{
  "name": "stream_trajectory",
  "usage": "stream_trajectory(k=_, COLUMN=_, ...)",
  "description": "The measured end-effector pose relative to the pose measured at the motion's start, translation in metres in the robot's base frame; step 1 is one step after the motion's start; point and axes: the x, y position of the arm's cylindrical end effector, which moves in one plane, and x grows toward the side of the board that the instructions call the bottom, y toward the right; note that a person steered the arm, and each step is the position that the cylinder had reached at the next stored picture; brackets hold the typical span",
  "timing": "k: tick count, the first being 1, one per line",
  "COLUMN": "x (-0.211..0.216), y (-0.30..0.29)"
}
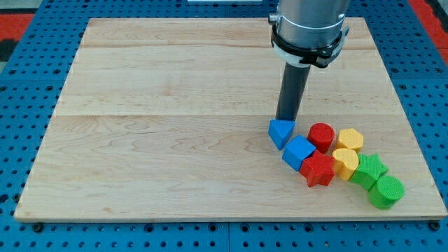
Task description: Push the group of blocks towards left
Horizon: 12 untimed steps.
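My tip (285,120) stands just above the blue triangle block (281,131), touching or almost touching its top edge. Down and to the right lies the blue cube (299,151), then the red star block (318,170). The red cylinder (321,136) sits right of the blue triangle. The yellow hexagon (350,139) and the yellow heart-shaped block (345,162) lie further right. The green star (369,169) and the green cylinder (386,191) end the group at the lower right. All the blocks are packed close together on the wooden board (161,119).
The wooden board rests on a blue perforated base (21,105). The arm's grey cylindrical body (309,24) hangs over the board's top right part. The green cylinder lies near the board's bottom right edge.
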Motion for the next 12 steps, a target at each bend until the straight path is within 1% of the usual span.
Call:
stream_trajectory(k=3, x=0.003, y=-0.004)
stream_trajectory(k=4, x=-0.012, y=-0.004)
stream_trajectory(k=5, x=-0.023, y=0.017)
stream_trajectory(k=6, x=-0.053, y=0.097)
stream_trajectory(k=7, x=-0.038, y=0.205)
stream_trajectory(k=8, x=0.072, y=0.227)
stream_trajectory(k=9, x=0.156, y=0.196)
stream_trajectory(k=10, x=0.138, y=0.124)
stream_trajectory(k=11, x=0.091, y=0.099)
stream_trajectory(k=12, x=0.044, y=0.059)
